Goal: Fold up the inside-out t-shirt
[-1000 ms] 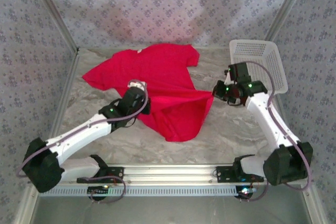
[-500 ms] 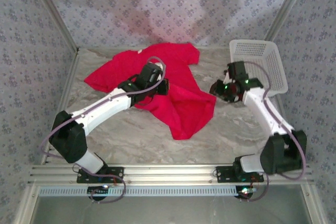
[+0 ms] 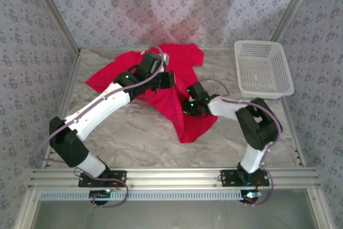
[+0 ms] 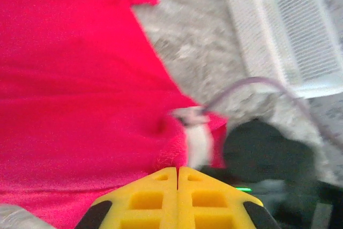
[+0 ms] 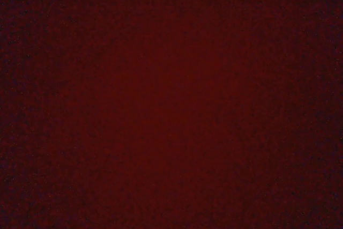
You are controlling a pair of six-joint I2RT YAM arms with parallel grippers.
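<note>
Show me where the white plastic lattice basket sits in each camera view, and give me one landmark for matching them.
Top external: the white plastic lattice basket sits at the far right of the table.
Left wrist: the basket is in the upper right corner, seen at a slant.
Right wrist: too dark and red to tell anything apart.
Shared landmark: the bright red t-shirt, spread out to the left of the basket in the top external and left wrist views.

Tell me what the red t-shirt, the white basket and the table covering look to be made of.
The t-shirt looks like soft matte knit fabric, likely cotton: it drapes and creases. The basket looks like stiff white moulded plastic, judging by its even perforated grid. The table cover is a grey marbled sheet with wrinkles, perhaps cloth or paper; the look leaves it open.
</note>
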